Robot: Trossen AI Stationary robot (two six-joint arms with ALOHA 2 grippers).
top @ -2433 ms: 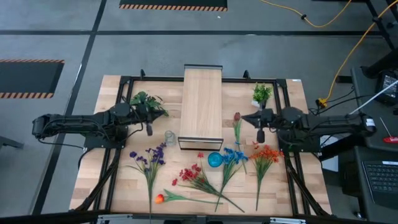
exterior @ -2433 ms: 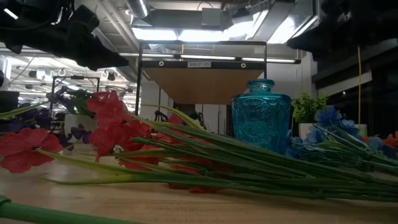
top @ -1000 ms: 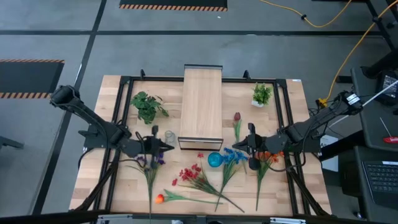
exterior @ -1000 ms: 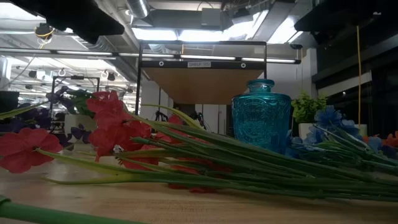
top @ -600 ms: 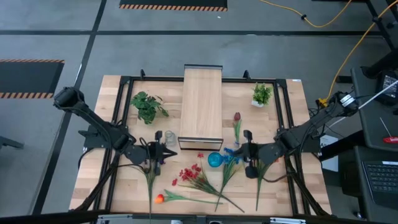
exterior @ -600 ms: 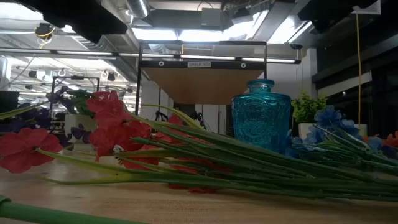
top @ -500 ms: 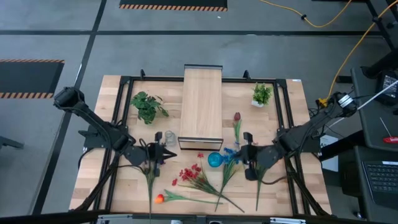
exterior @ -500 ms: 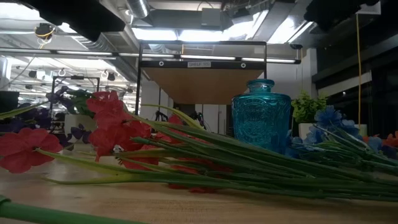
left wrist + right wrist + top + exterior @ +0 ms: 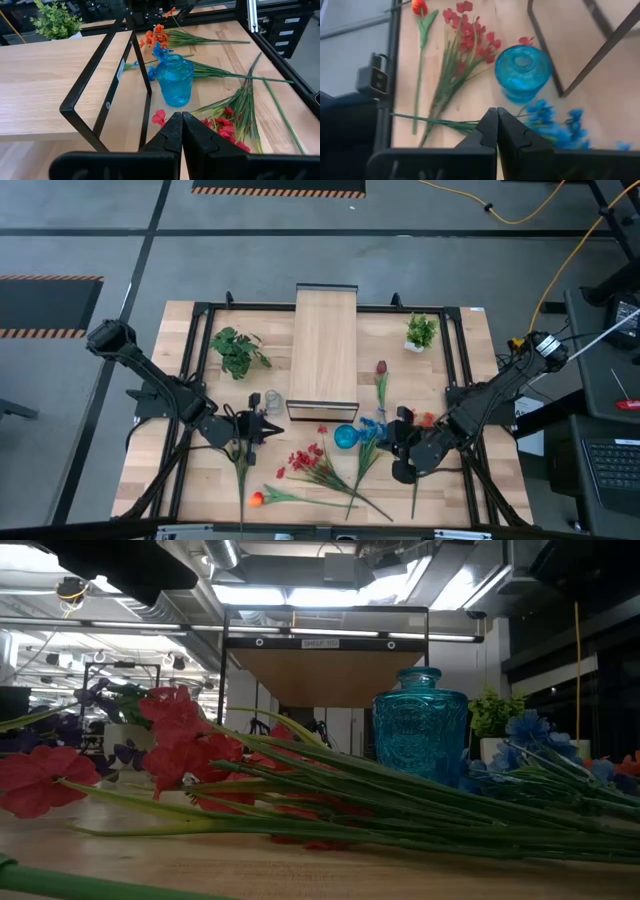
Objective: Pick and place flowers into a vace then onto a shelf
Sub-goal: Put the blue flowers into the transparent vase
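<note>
High view shows the flowers [image 9: 322, 468] fanned loose on the near worktop [image 9: 190, 480] around the blue vase [image 9: 345, 437], the shelf [image 9: 323, 348] beyond, both closed, empty pincers (left [image 9: 278, 430], right [image 9: 384, 432]) poised either side, likely for picking.

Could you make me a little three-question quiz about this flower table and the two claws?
1. True or false: the blue vase already holds flowers.
2. Which stems lie nearest the right claw? A) blue flowers B) purple flowers C) orange-red tulip
3. Fill in: the left claw is ____, gripping nothing.

Key: 1 false, the vase is empty. 2 A. 3 shut.
</note>
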